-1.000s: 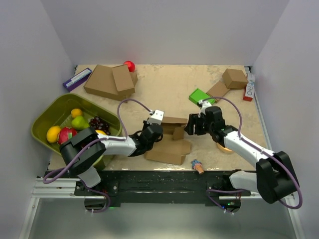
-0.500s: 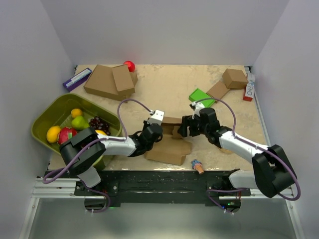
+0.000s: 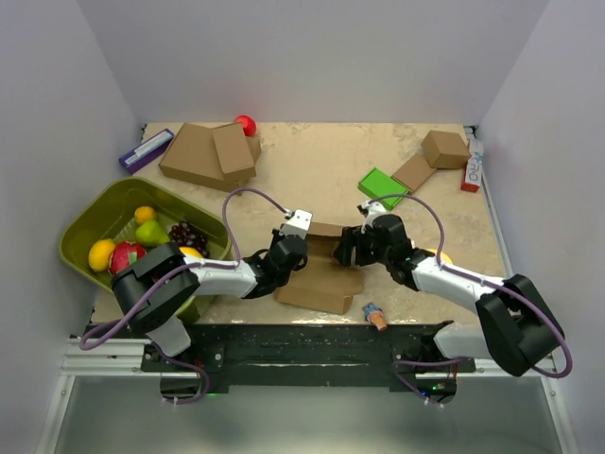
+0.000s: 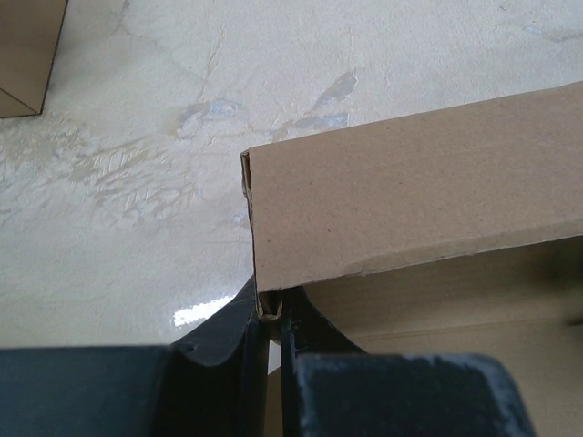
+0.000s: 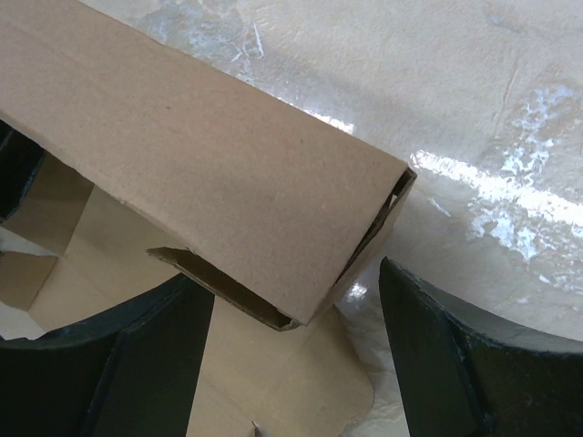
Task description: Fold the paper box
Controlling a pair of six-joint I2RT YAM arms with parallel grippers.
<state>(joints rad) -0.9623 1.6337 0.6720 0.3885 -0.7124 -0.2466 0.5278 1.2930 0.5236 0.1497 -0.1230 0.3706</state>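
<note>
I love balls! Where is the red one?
In the top view, the red ball sits far back on the left, just behind the stacked brown boxes.

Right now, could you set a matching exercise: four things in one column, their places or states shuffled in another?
1 left gripper
2 right gripper
3 small red ball
4 flat green box

A open around a wall end of the brown cardboard paper box
B at the far edge of the table
C shut on that box's wall corner
D right of centre

Pairs: 1-C, 2-A, 3-B, 4-D
</note>
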